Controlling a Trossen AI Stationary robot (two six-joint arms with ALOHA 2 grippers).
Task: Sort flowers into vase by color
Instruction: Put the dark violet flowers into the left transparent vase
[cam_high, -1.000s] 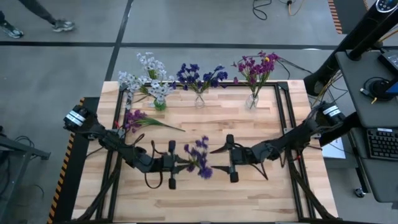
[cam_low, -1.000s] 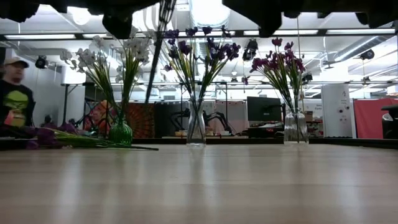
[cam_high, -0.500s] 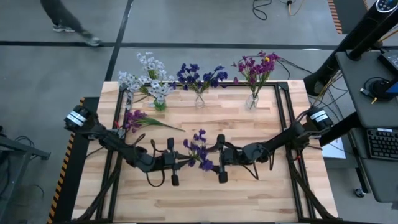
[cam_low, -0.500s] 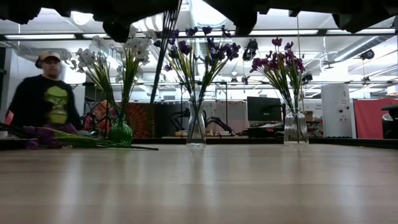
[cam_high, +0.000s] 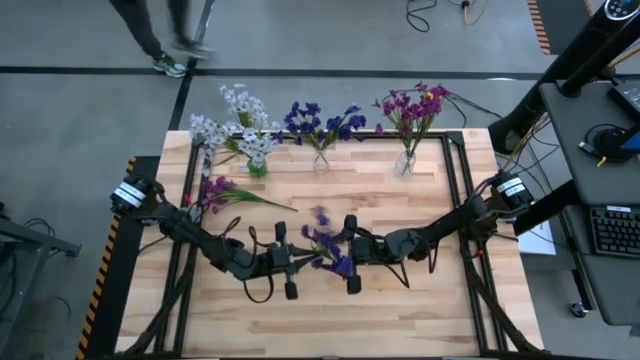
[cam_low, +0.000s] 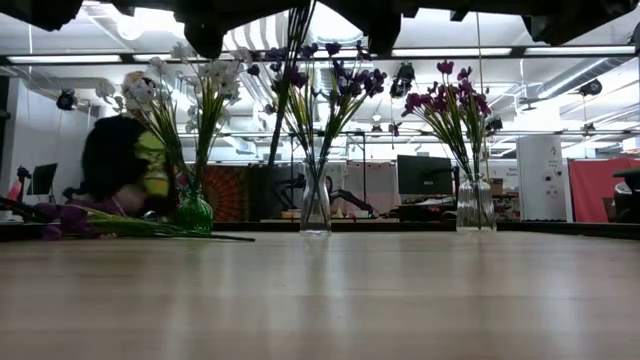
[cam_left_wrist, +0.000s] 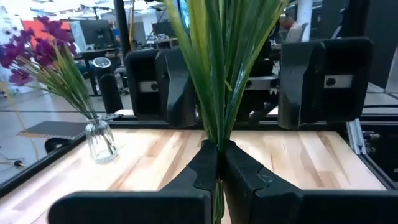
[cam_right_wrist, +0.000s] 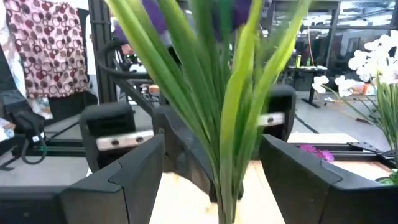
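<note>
Right gripper (cam_high: 348, 254) has slid in, fingers spread around the dark blue-violet sprig (cam_high: 328, 243); left gripper (cam_high: 291, 262) fingers pinch its stems mid-worktop (cam_high: 400, 300).

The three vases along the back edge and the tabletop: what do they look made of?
The green vase looks like tinted glass, glossy. The two clear vases look like plain glass: the stems and the room show through. The tabletop looks like pale wood planks with visible grain and joints, lightly sealed.

Two matte-black jointed arms with looping black cables, white-labelled wrist housings, blocky black-fingered tools (cam_high: 290, 262) (cam_high: 349, 254).
</note>
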